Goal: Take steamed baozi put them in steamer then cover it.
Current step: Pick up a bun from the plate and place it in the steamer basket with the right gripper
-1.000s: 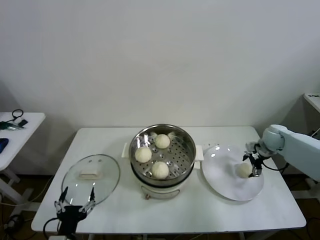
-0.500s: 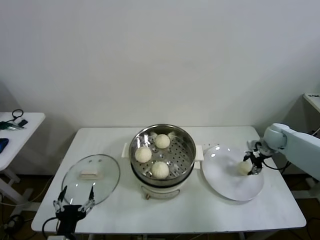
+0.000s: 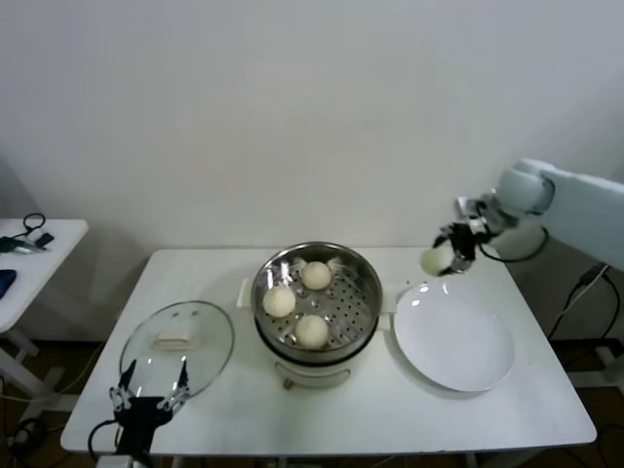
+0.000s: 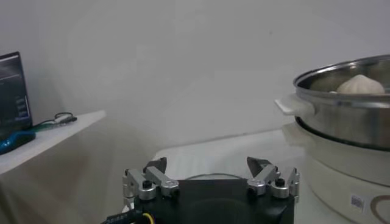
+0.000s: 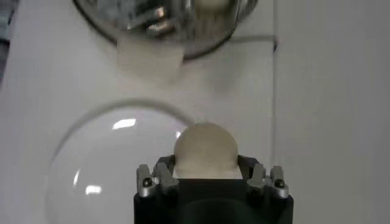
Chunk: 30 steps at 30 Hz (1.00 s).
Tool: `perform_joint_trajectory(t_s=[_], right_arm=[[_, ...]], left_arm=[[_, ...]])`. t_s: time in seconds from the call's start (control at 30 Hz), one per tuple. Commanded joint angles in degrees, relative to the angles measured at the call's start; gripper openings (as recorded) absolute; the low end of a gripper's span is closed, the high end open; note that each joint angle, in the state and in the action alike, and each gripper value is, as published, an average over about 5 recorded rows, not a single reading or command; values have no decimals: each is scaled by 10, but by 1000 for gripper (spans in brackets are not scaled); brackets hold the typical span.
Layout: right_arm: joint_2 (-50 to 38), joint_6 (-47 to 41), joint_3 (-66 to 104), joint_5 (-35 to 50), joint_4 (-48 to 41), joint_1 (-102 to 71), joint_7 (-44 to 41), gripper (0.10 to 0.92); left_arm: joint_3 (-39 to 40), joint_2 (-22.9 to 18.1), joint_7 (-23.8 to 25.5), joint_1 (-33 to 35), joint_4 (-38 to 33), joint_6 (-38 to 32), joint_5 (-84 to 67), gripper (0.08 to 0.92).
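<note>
Bun number four has left the plate, clamped in the raised right gripper beside the steamer, which holds three. Lid waits by the idle, open left gripper. Only placing and covering remain.

Left end effector open beside the steamer, a baozi above its rim.

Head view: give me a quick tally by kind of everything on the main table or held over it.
Baozi: 4, with 3 in the steamer and 1 in the right pincer
Steamer: 1
Glass cover: 1
White plate: 1
Total: 7
</note>
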Motion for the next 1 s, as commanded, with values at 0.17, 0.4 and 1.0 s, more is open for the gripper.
perform_joint_trajectory(t_s=[0.17, 0.4, 1.0], right_arm=[[140, -117, -25, 140, 139, 41, 93, 687], [161, -128, -27, 63, 87, -46, 108, 687], [160, -130, -24, 23, 55, -99, 114, 687]], left_arm=[[1, 1, 0, 0, 1, 1, 1, 823], [0, 2, 0, -2, -3, 1, -1, 823], [-13, 4, -2, 2, -5, -1, -7, 823]])
